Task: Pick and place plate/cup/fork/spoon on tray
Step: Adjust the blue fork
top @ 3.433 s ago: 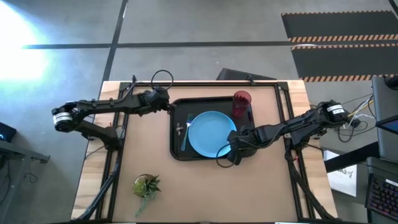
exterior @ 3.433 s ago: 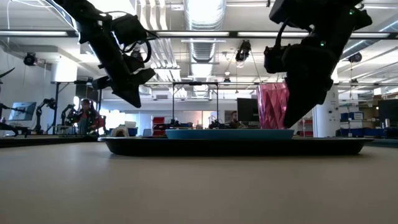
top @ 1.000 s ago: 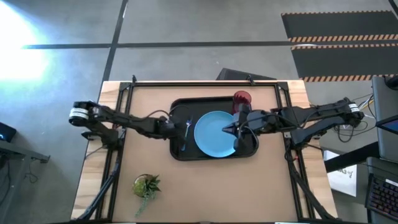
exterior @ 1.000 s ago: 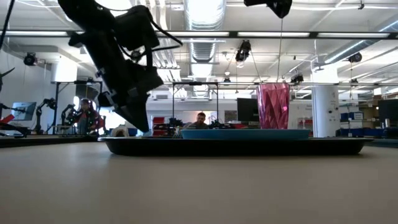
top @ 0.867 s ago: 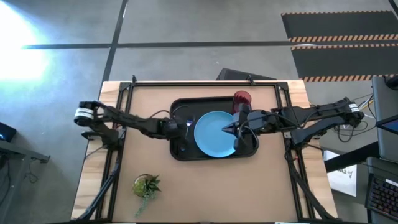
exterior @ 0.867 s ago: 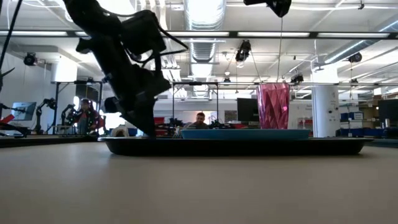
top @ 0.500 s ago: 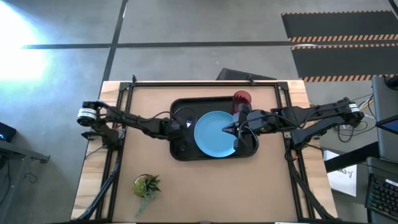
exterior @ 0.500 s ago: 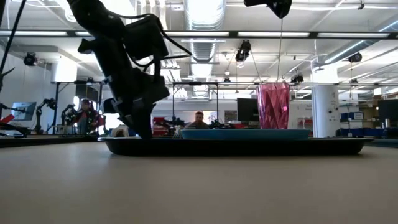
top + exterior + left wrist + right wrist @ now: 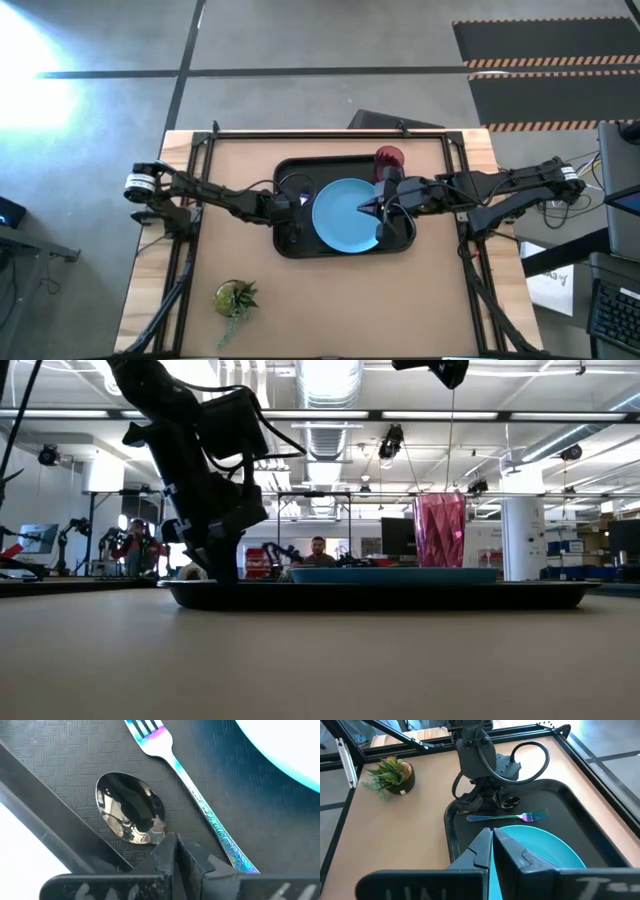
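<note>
The black tray (image 9: pixel 340 255) lies mid-table. The light-blue plate (image 9: pixel 345 215) rests flat on its floor, and the dark-red cup (image 9: pixel 388 160) stands upright at its far right corner. The fork (image 9: pixel 195 795) lies on the tray floor between the plate and the spoon (image 9: pixel 131 815). My left gripper (image 9: pixel 176 845) is low over the tray's left part (image 9: pixel 290 203), shut on the spoon. My right gripper (image 9: pixel 492 837) is shut and empty, above the plate's right part (image 9: pixel 372 208). My left gripper pinches the spoon's handle just behind the bowl (image 9: pixel 159 836) between its two fingertips. The fingers slant down from the table's left side, roughly across the handle, and hide the rest of it. The bowl faces up at the tray's floor; whether it rests there, I cannot tell.
A small green potted plant (image 9: pixel 235 298) stands at the table's near left. The tray's raised rim (image 9: pixel 45 835) runs close beside the spoon. People and equipment show in the room beyond the table (image 9: pixel 318 550).
My left gripper has gone a little toward the table's right edge and down into the tray's left part, still shut on the spoon, which now sits low at the tray's floor beside the fork.
</note>
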Controlling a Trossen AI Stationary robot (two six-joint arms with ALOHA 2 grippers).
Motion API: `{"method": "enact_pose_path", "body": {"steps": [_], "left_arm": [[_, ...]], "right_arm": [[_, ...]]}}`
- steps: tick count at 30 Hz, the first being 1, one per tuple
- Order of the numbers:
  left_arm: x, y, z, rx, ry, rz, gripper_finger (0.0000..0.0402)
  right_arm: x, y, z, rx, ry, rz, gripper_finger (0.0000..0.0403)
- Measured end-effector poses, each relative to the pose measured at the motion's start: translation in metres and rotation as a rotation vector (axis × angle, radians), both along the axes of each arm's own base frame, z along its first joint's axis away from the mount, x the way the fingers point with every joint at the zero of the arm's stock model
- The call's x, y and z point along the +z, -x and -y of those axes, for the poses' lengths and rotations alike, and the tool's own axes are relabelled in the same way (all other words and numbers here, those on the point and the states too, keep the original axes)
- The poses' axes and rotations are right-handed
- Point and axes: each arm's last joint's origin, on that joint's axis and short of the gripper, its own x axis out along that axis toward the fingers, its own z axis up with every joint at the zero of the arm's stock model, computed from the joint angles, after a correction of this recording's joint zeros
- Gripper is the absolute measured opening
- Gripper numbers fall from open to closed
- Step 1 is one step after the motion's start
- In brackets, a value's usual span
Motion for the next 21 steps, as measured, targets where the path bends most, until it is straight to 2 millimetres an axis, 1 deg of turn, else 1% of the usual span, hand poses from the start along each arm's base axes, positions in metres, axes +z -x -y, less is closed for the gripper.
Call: {"method": "enact_pose_path", "body": {"steps": [6,12,21], "left_arm": [[0.0006,-0.001,0.0,0.004,0.003,0.011,0.0],[0.0023,-0.0053,0.0006,-0.004,0.019,0.063,0.0],[0.0002,-0.0033,0.0011,-0.006,0.02,0.051,0.0]], "right_arm": [[0.0,0.0,0.0,0.001,0.002,0.0,0.0008],[0.0,0.0,0.0,0.001,0.002,0.0,0.0008],[-0.0001,0.0,-0.0001,0.002,0.001,0.0,0.0008]]}}
